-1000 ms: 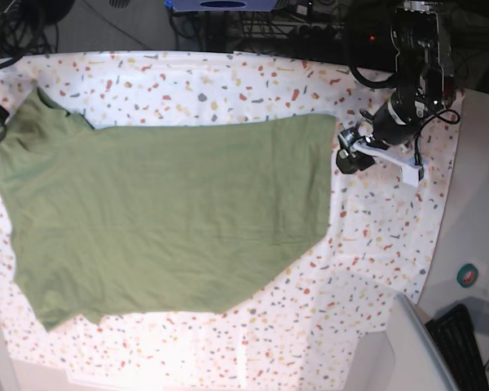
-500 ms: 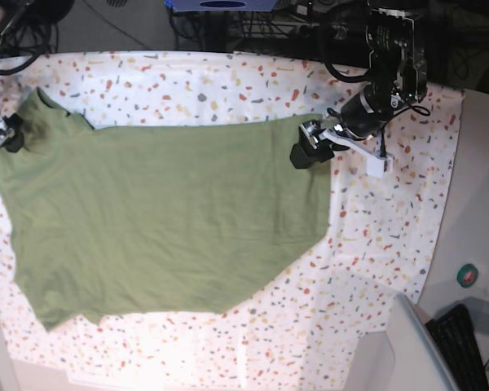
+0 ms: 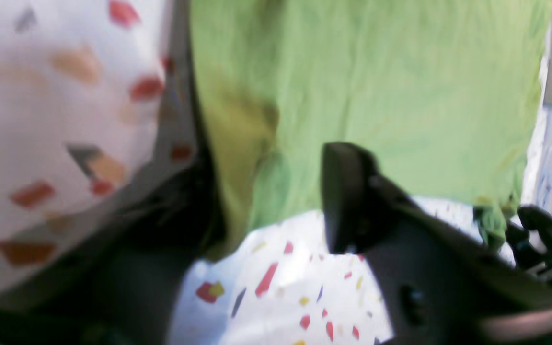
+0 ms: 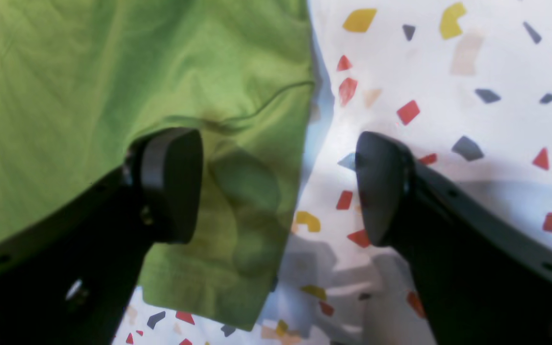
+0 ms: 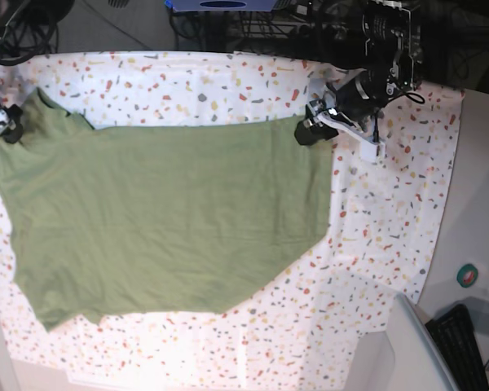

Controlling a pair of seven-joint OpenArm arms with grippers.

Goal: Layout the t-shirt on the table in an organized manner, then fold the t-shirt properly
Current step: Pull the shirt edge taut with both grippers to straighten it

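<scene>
Lying flat, the t-shirt [image 5: 163,220] sits between both hands, fingers spread.

Olive green on a flecked white cover, with black hardware at two edges.

A plain olive-green cotton t-shirt [image 5: 163,216] is seen without print or pattern, and it is rendered a brighter yellow-green in both wrist views [image 4: 113,72] [image 3: 376,86]. The wide table's white cloth cover [image 5: 391,236] is speckled all over with small red, orange, yellow and grey terrazzo-like flecks. The left gripper [image 5: 308,130], at the far right of the garment, is black with a white piece on the arm just behind it. The right gripper [image 4: 276,187] is black too, with matte dark pads [image 4: 170,182]. A small teal round object [image 5: 468,276] is shown on the plain grey surface at the right.
</scene>
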